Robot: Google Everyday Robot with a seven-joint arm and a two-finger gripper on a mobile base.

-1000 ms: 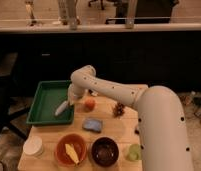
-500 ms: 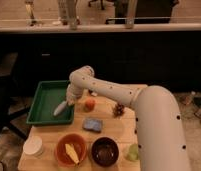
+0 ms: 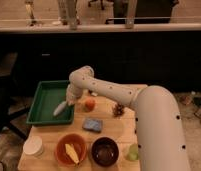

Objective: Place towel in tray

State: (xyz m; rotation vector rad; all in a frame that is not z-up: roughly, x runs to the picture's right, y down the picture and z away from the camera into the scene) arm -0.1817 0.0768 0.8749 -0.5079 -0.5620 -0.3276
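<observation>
- The towel (image 3: 59,108) is a small pale strip of cloth hanging slantwise from the gripper (image 3: 69,101), its lower end down toward the floor of the tray (image 3: 44,102).
- The cloth hangs over the right-hand part of the tray, inside the rim; whether its tip touches the tray floor I cannot tell.
- The gripper is above the tray's right side, just inside the right rim, with its jaws closed on the upper end of the towel.
- The tray is a large green rectangle with a raised rim, sitting at the back left corner of the wooden table (image 3: 114,130).
- The arm (image 3: 114,95) is white and reaches in from the right, across the table, bending at a rounded joint above the tray's right edge.
- A small orange-red round fruit (image 3: 89,104) sits on the table just right of the tray, near the gripper.
- A blue sponge (image 3: 93,124) lies flat on the table in front of the fruit, well apart from the towel.
- A small brown spiky thing (image 3: 118,109), perhaps a pine cone, lies to the right of the fruit, close under the arm.
- At the front of the table stands an orange bowl (image 3: 70,149) with something yellow in it.
- Just beside it on the right is a dark bowl (image 3: 104,150).
- A white cup (image 3: 33,146) stands at the front left corner.
- A pale green thing (image 3: 132,152) sits at the front right, partly hidden by the arm.
</observation>
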